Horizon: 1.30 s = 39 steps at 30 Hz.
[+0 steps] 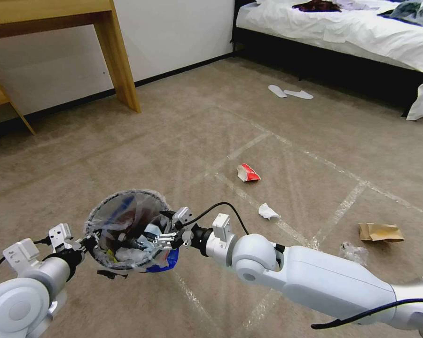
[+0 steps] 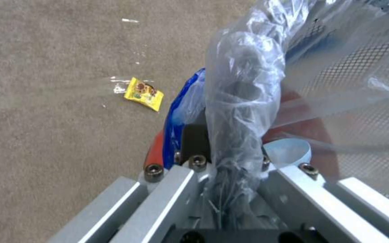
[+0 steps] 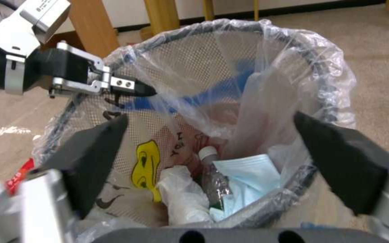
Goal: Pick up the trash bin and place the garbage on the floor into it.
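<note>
Bin held up off the carpet, right gripper over its mouth.

The left gripper point(image 3: 133, 88) was clamped on the trash bin's point(image 1: 127, 206) plastic-lined rim. The right gripper point(image 3: 210, 153) hung above the opening, fingers spread wide, nothing between them; a mask point(image 3: 248, 175) and bottle point(image 3: 214, 179) lay inside below it. A red-white carton point(image 1: 248, 172), tissue point(image 1: 268, 211) and paper bag point(image 1: 380, 232) lay on the floor point(image 1: 174, 131) beyond.

- Even, soft indoor light; shadows faint.
- Tape strips point(image 1: 249, 143) on the carpet point(image 1: 127, 141) show glare.
- Clear plastic liner point(image 2: 244, 84) glints.
- Right gripper fingers point(image 3: 338, 162) close to lens, blurred.
</note>
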Available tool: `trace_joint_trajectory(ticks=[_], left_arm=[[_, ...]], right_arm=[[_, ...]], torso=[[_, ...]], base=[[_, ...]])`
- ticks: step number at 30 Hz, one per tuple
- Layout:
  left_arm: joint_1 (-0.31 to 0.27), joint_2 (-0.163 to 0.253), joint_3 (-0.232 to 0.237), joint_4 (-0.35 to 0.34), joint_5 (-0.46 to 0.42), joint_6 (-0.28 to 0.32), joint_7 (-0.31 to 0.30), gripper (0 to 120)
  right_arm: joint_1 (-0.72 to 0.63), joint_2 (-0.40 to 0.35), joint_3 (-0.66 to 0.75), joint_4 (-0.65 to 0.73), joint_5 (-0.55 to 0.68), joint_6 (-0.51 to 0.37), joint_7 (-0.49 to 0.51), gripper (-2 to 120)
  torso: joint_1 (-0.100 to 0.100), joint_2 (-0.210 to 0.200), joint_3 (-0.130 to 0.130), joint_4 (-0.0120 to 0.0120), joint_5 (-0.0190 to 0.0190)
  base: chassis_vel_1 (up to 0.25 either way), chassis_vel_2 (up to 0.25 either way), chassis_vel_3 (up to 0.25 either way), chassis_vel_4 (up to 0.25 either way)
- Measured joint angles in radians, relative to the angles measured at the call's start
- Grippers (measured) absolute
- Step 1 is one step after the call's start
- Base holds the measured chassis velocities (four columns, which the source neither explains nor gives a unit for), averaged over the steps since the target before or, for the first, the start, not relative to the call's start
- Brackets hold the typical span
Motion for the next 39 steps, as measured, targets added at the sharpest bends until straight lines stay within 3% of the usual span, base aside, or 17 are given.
trace_joint_trajectory(ticks=[11, 19, 24, 31, 33, 34, 37, 39], left_arm=[[0.005, -0.001, -0.005, -0.005, 0.001, 0.000, 0.001, 1], [-0.001, -0.002, -0.005, -0.006, 0.002, 0.000, 0.002, 1], [0.002, -0.003, -0.012, -0.006, 0.009, 0.000, 0.002, 1], [0.006, -0.006, -0.020, -0.011, 0.020, 0.000, 0.005, 1], [0.007, -0.006, -0.026, -0.014, 0.032, -0.001, 0.009, 1], [0.007, -0.006, -0.026, -0.014, 0.032, -0.001, 0.009, 1], [0.012, -0.011, -0.033, -0.017, 0.054, -0.008, 0.016, 1], [0.017, -0.014, -0.034, -0.020, 0.064, -0.010, 0.019, 1]], right_arm=[[0.012, 0.016, 0.000, 0.006, 0.011, 0.001, 0.010, 100], [-0.012, 0.087, 0.130, 0.030, 0.064, 0.108, -0.024, 100], [-0.051, 0.136, 0.277, 0.022, 0.090, 0.202, -0.095, 100], [-0.153, 0.118, 0.459, 0.021, 0.061, 0.283, -0.187, 100], [-0.235, 0.090, 0.596, 0.043, 0.019, 0.304, -0.206, 100], [-0.235, 0.090, 0.596, 0.043, 0.019, 0.304, -0.206, 100], [-0.413, 0.049, 0.861, 0.092, -0.131, 0.323, -0.214, 100], [-0.462, 0.044, 0.927, 0.108, -0.177, 0.331, -0.211, 100]], torso=[[0.000, 0.000, 0.000, 0.0001, 0.0000], [0.000, 0.000, 0.000, 0.0001, 0.0000], [0.000, 0.000, 0.000, 0.0002, 0.0001], [0.000, 0.000, 0.000, 0.0002, 0.0001], [0.000, 0.000, 0.000, -0.0001, 0.0003], [0.000, 0.000, 0.000, -0.0001, 0.0003], [0.000, 0.000, 0.000, -0.0002, 0.0004], [0.000, 0.000, 0.000, -0.0004, 0.0006]], base=[[0.000, 0.000, 0.000, 0.000], [0.000, 0.000, 0.000, 0.000], [0.000, 0.000, 0.000, 0.000], [0.000, 0.000, 0.000, 0.000], [0.000, 0.000, 0.000, 0.000], [0.000, 0.000, 0.000, 0.000], [0.000, 0.000, 0.000, 0.000], [0.000, 0.000, 0.000, 0.000]])
